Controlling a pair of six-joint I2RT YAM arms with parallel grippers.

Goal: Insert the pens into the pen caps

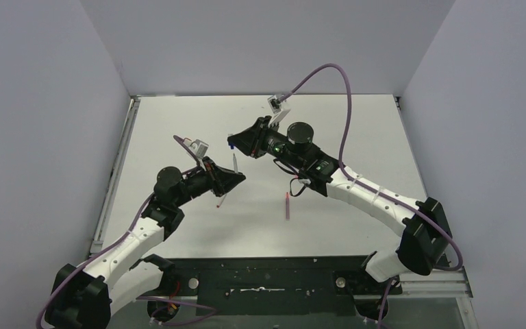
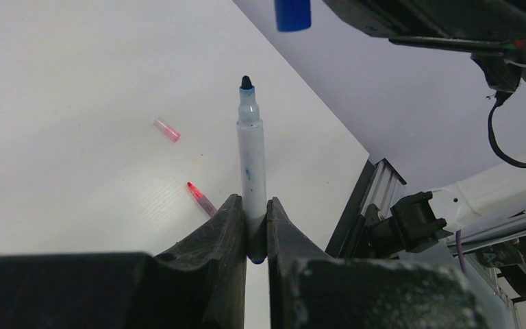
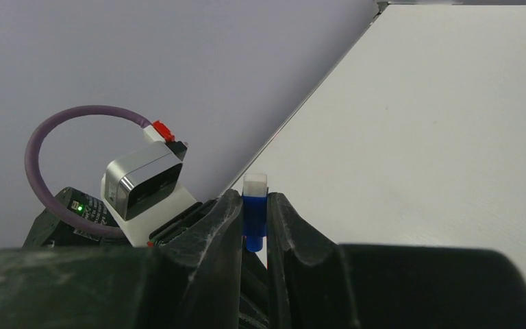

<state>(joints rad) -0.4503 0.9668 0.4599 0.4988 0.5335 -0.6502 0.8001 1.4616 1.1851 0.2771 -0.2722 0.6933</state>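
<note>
Left hand (image 2: 253,203): closed on the blue-tipped pen (image 2: 250,157), gripped near its rear end.
Right hand (image 3: 253,199): closed on the blue cap (image 3: 255,209), gripped at mid-length.
Pen location: held above the table (image 2: 75,82); in the left wrist view the cap is seen at 1 o'clock from the tip, not touching.
Pen axis: crosswise to the fingers, tip pointed to 12 o'clock, away from the hand.
Handling: judged light, stiff and smooth; with a rear grip, pivoting under side load is to be expected.
Cap mouth: direction cannot be told.
</note>
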